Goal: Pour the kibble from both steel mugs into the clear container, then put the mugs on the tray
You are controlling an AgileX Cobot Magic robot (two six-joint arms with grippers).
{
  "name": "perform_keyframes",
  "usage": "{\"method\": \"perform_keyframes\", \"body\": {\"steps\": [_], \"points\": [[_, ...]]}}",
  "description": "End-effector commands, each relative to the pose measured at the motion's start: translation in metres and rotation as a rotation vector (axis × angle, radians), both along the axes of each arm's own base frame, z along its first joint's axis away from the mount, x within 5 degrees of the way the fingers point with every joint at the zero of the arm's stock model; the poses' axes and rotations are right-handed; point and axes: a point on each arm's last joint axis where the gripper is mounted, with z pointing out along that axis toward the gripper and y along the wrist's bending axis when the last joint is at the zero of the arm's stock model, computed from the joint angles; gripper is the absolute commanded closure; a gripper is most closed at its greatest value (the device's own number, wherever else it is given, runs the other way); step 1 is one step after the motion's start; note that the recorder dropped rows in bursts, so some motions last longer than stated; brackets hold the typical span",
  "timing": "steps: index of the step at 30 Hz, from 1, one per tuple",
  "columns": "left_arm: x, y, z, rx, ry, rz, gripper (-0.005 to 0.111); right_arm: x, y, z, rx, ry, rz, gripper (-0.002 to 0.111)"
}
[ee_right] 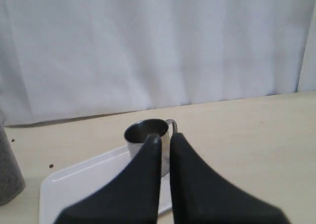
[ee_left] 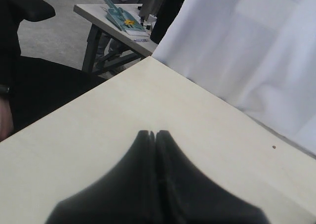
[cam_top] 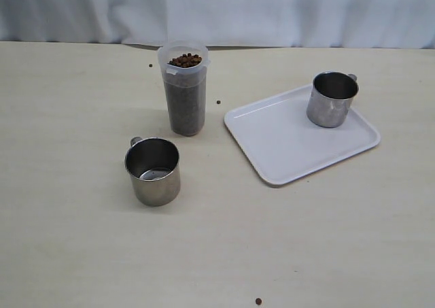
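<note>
— Which mug is for you to take?
— The near mug (cam_top: 152, 170). It stands empty on the tabletop (cam_top: 68, 240), just in front of the container (cam_top: 183, 100). My left hand (ee_left: 155, 135) and my right hand (ee_right: 165, 137) are both clenched and hold nothing.
— How will it handle?
— Light, I think, because it is empty, and stiff. But the steel is smooth and may slip. I would pinch the wall at the rim, or take the small handle on its far side.
— And farther back?
— The container is full of kibble (cam_top: 185, 60). The other mug (cam_top: 332, 99) stands on the tray (cam_top: 272, 145).
</note>
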Motion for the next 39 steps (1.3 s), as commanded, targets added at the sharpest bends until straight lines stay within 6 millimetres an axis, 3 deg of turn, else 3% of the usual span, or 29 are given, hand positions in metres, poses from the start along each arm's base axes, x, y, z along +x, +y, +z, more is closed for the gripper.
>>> {"method": "perform_keyframes", "body": {"steps": [1, 33, 39], "points": [[0.0002, -0.0003, 0.0, 0.001, -0.007, -0.005, 0.107, -0.0134, -0.0055, -0.0008, 0.046, -0.042, -0.05, 0.103], [0.0002, -0.0003, 0.0, 0.001, -0.007, -0.005, 0.107, -0.017, -0.0081, -0.0056, 0.034, -0.006, -0.076, 0.103], [0.0002, -0.0003, 0.0, 0.001, -0.007, -0.005, 0.107, -0.0173, -0.0047, -0.0064, -0.176, -0.018, -0.03, 0.103]]}}
